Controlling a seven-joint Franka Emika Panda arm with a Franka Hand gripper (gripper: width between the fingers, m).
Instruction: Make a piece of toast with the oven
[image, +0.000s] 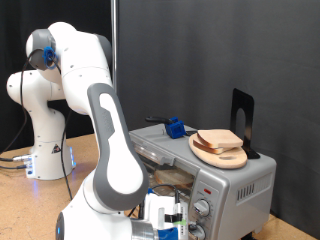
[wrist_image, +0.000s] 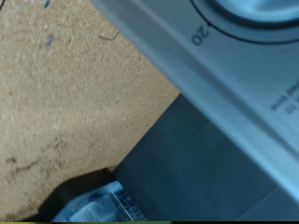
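The silver-grey oven (image: 225, 185) stands on the wooden table at the exterior view's lower right. On its top lies a round wooden plate (image: 232, 158) with the piece of toast (image: 220, 139) resting on it. My gripper (image: 168, 214) is low at the oven's front, right next to its two round knobs (image: 203, 210); the fingers are below the picture's edge. The wrist view is a close-up of the oven's front panel (wrist_image: 224, 84), with a knob's dial (wrist_image: 254, 11) marked 20 at the edge and the table (wrist_image: 65, 103) beside it. The toast is not between my fingers.
A small blue object (image: 175, 127) sits on the oven's top to the left of the plate. A black upright stand (image: 243, 118) rises at the oven's far side. Dark curtains close off the back. Cables lie by the robot base (image: 45, 160).
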